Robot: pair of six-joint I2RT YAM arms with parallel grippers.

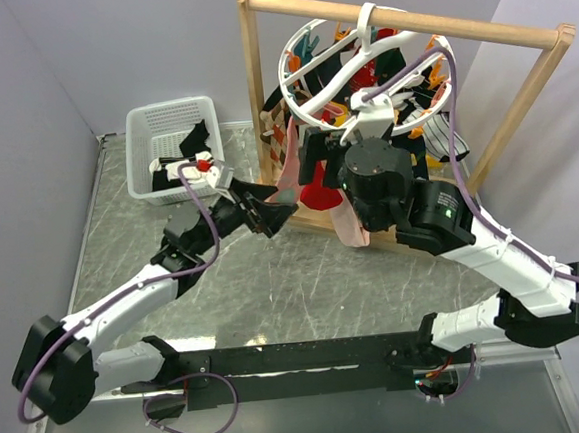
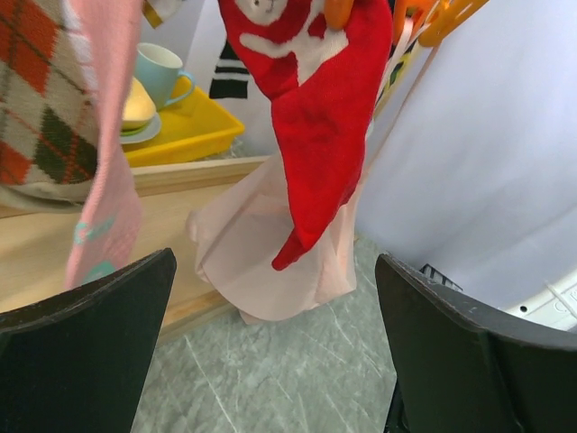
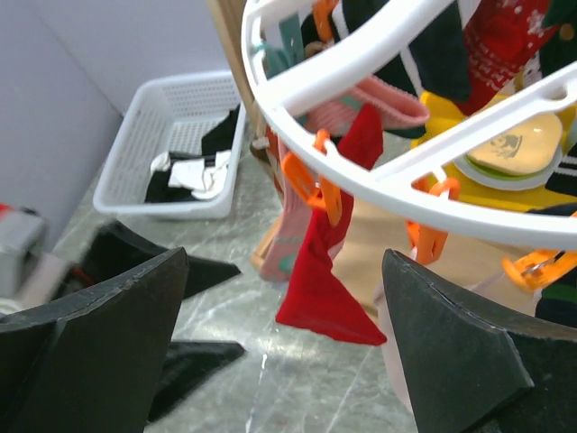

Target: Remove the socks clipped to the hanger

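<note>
A grey marbled table (image 1: 276,298) stands between lilac walls. From above, the white hanger (image 1: 286,86) hooks over a wooden frame (image 1: 516,33) with socks (image 1: 364,75) clipped around it, and more lie in a white basket (image 1: 166,116) at the back left. The right gripper (image 1: 320,159) sits just below the ring, and the left gripper lower, by the hanging socks. The left wrist view shows its jaws spread and empty before a hanging red sock (image 2: 315,117). The right wrist view shows its jaws likewise apart, holding nothing, under the ring, where an orange clip (image 3: 302,180) sits against the red sock.
</note>
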